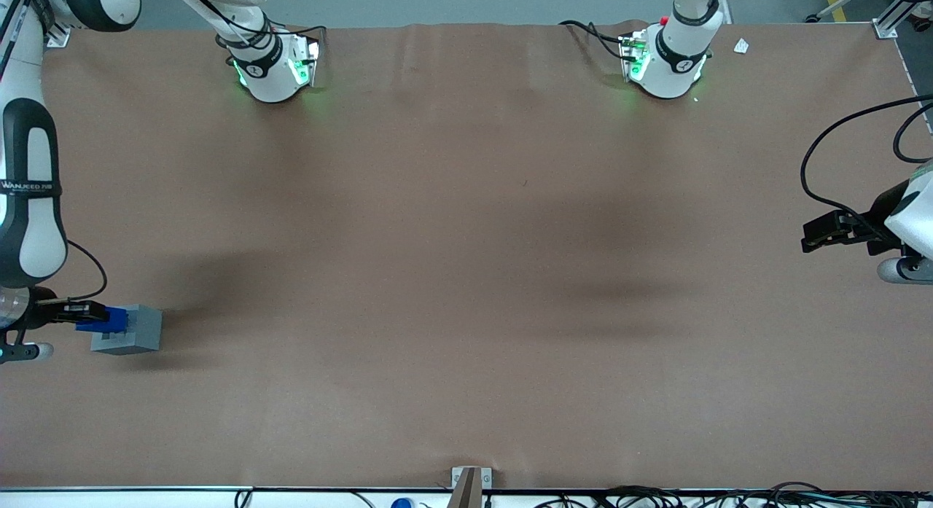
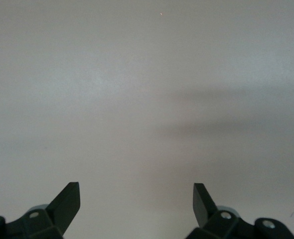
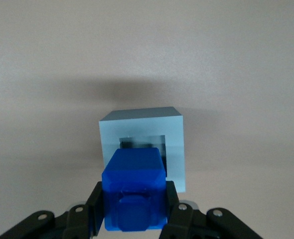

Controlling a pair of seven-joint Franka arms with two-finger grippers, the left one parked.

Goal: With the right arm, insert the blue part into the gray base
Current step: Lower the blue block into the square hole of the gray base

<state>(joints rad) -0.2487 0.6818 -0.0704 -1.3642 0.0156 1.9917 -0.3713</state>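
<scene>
The gray base (image 1: 135, 331) stands on the brown table near the working arm's end, fairly near the front camera. In the right wrist view the gray base (image 3: 174, 142) shows its dark square recess facing up. My right gripper (image 1: 98, 317) is shut on the blue part (image 1: 116, 320) and holds it over the base's top. In the right wrist view the gripper (image 3: 134, 201) clamps the blue part (image 3: 134, 191) between both fingers, its round stub facing the camera, and the part's lower end overlaps the recess.
The brown table (image 1: 466, 275) stretches wide toward the parked arm's end. Two white arm bases (image 1: 273, 63) stand at the table's edge farthest from the front camera. A small metal bracket (image 1: 470, 482) sits at the table's near edge.
</scene>
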